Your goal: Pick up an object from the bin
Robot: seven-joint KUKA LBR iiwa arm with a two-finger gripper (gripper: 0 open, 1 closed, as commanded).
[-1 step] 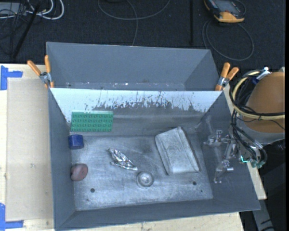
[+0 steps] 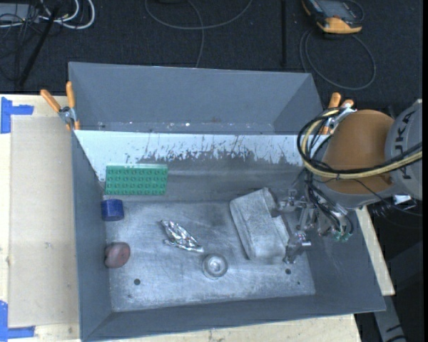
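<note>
Grey metal makes up the bin [image 2: 200,112], its floor scuffed, and we count six loose things, one of each. The claw [image 2: 297,244] sits low at the right, just beside the right edge of a grey block [image 2: 255,223]. We cannot tell whether it is wide or narrow. Left of the block lie crumpled foil [image 2: 180,236] and a round silvery cap [image 2: 215,265]. Well apart, by the left wall, are a green studded plate [image 2: 136,179], a blue cylinder [image 2: 113,209] and a brownish lump [image 2: 117,254]. Dark floor with cables lies beyond.
</note>
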